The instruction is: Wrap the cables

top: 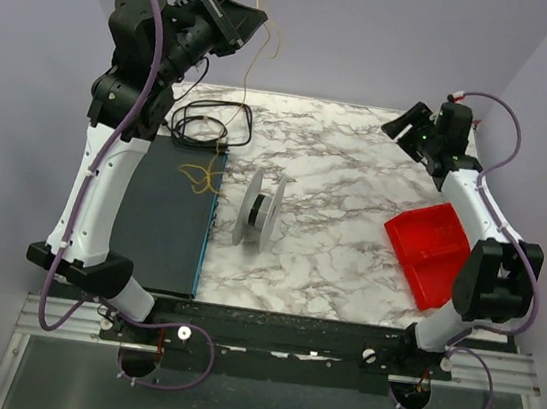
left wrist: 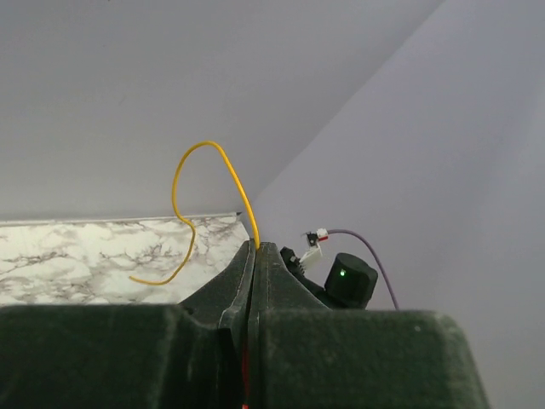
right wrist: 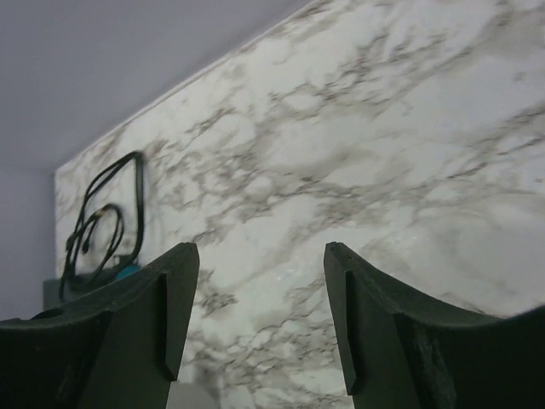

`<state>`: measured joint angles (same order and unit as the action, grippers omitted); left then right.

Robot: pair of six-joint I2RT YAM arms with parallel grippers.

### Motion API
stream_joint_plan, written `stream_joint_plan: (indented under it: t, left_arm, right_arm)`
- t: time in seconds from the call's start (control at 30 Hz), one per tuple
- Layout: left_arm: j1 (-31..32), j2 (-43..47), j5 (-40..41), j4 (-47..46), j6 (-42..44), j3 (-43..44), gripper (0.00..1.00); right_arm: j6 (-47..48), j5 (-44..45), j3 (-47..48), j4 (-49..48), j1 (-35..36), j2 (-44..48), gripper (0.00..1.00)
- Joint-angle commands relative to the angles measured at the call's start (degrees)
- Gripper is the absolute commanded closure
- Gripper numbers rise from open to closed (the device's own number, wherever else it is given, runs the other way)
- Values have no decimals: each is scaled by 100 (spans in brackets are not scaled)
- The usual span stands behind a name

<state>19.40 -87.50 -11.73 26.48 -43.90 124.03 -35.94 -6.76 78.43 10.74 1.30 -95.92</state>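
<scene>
The thin yellow-tan wire (left wrist: 182, 165) sticks out of my left gripper (left wrist: 256, 247), which is shut on it and raised high above the back left of the table (top: 354, 205). In the top view the left gripper (top: 257, 21) holds the wire's free end curling beside it. More wire (top: 199, 177) lies in a loose squiggle on the dark mat (top: 165, 221). A grey spool (top: 259, 213) stands on edge beside the mat. My right gripper (top: 396, 128) is open and empty over the back right of the table, and it also shows in the right wrist view (right wrist: 260, 256).
A thicker black looped cord (top: 209, 120) lies at the back left, also seen in the right wrist view (right wrist: 102, 221). A red tray (top: 429, 250) sits at the right by the right arm. Grey walls close in the back and sides.
</scene>
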Motion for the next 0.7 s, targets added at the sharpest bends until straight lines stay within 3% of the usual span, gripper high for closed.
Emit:
stream_joint_plan:
  t: [0.0, 0.2, 0.33, 0.67]
  left_arm:
    - [62, -88, -122, -180, 86, 160, 100]
    - [354, -177, -67, -668, 132, 389, 100]
    - [561, -517, -271, -788, 161, 940, 100]
    - [980, -821, -413, -1505, 242, 1095, 100]
  right_arm:
    - [224, -1318, -580, -1158, 385, 821, 29]
    - [273, -2004, -1040, -1694, 669, 1137, 27]
    - [285, -2024, -1175, -1688, 679, 1141, 27]
    - [180, -2246, -1594, -2036, 933, 1099, 27]
